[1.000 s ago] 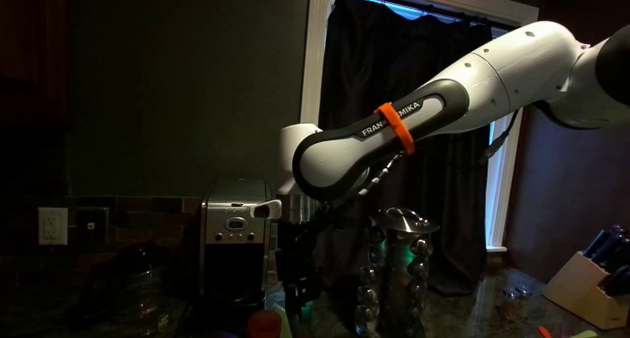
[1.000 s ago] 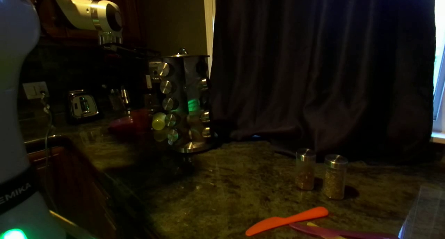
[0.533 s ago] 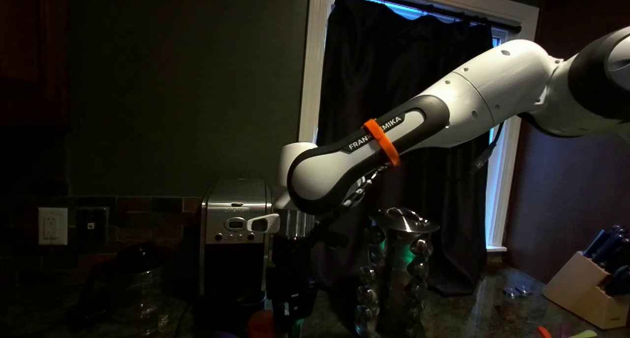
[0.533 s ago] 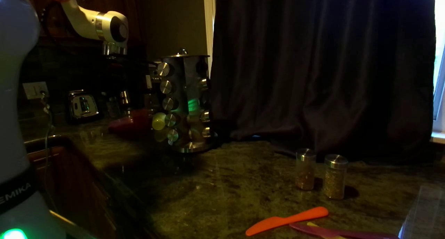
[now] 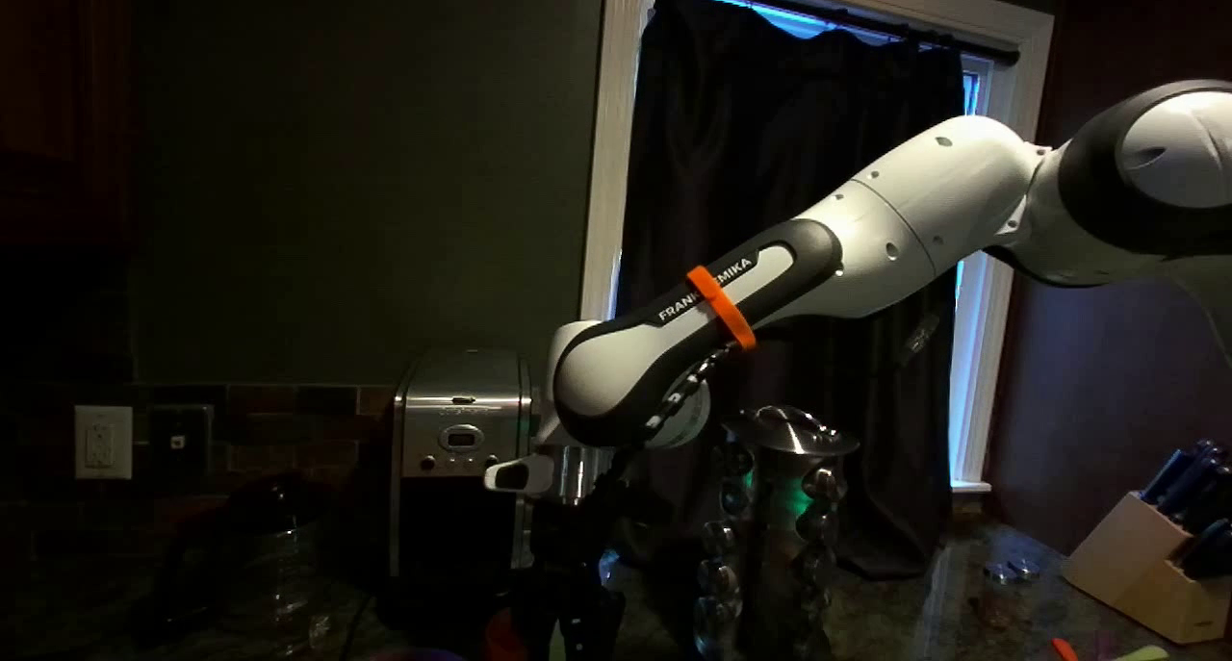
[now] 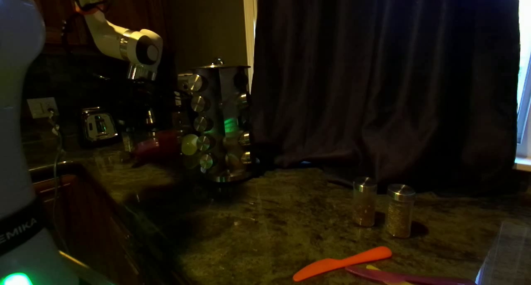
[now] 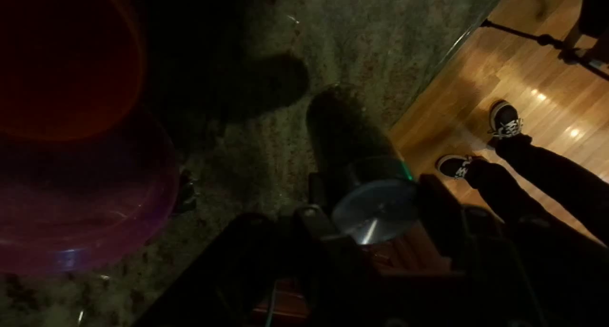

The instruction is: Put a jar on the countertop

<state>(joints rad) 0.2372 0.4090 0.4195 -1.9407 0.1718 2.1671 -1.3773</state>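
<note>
A glass jar [image 7: 345,127] with a round steel lid is between my gripper's fingers [image 7: 373,191] in the wrist view. Both fingers touch the sides of the lid, so the gripper is shut on the jar. The jar tilts in the picture, with its bottom over the dark speckled countertop [image 7: 342,27] near the counter's edge. Its shadow lies close beside the bottom; I cannot tell whether the jar touches the surface. In an exterior view the dark gripper [image 5: 573,613] is low in front of the coffee maker. The countertop [image 6: 290,218] also shows in an exterior view.
A spice rack [image 6: 220,110] stands right of the gripper. An orange cup [image 7: 62,60] and a pink bowl [image 7: 90,217] are beside the held jar. A toaster [image 6: 98,125], a coffee maker [image 5: 462,440], two standing jars [image 6: 400,212] and an orange knife [image 6: 344,263] are on the counter.
The arm and gripper have moved down, slightly left in one view and slightly right in another. The jar has gone down with the gripper. The rack, standing jars and knives have not moved.
</note>
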